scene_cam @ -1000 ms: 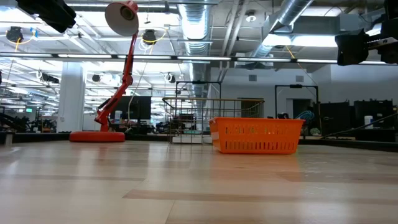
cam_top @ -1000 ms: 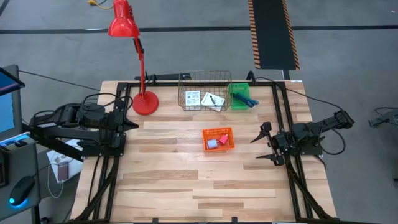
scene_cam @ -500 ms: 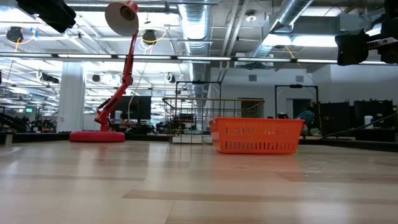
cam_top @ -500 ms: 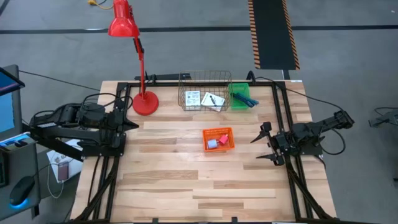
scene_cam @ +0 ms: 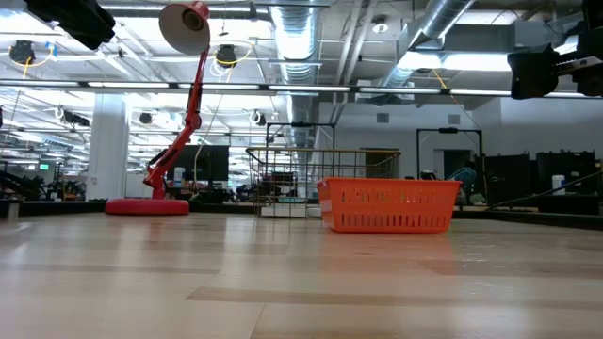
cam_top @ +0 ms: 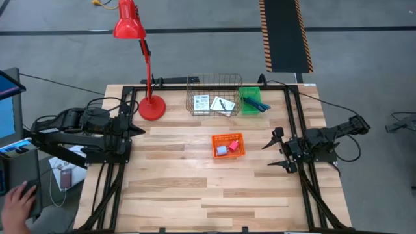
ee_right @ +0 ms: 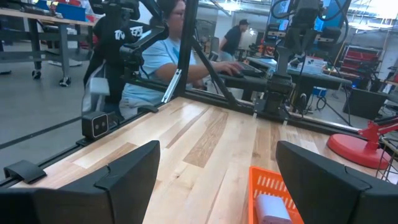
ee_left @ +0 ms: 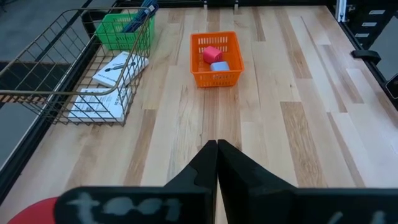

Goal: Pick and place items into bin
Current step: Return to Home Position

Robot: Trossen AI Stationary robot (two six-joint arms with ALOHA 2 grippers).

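Note:
Two white printed cards (cam_top: 213, 104) lie flat in a wire basket (cam_top: 214, 80) at the table's far edge. Dark teal pen-like sticks (cam_top: 256, 104) rest in a green bin (cam_top: 244, 94) beside it. The tiny pink piece (ee_left: 212, 53) and pale blue cube (ee_left: 219, 66) sit in the orange bin (cam_top: 235, 138) at mid-table. My left gripper (cam_top: 142, 130) is shut, held above the table's left edge and pointing right. My right gripper (cam_top: 272, 153) is wide open near the right edge, pointing left toward the orange bin (ee_right: 264, 183).
A red desk lamp stands with its base (cam_top: 151, 107) on the far left of the table, left of the wire basket. Black frame rails (cam_top: 296, 123) run along the table's sides. Bare wood (cam_top: 195, 188) spans the near half. A person's hand (cam_top: 16, 203) shows off the table's near left corner.
Both arms and all items have kept still. A person's hand has come into the high view off the table's near left corner.

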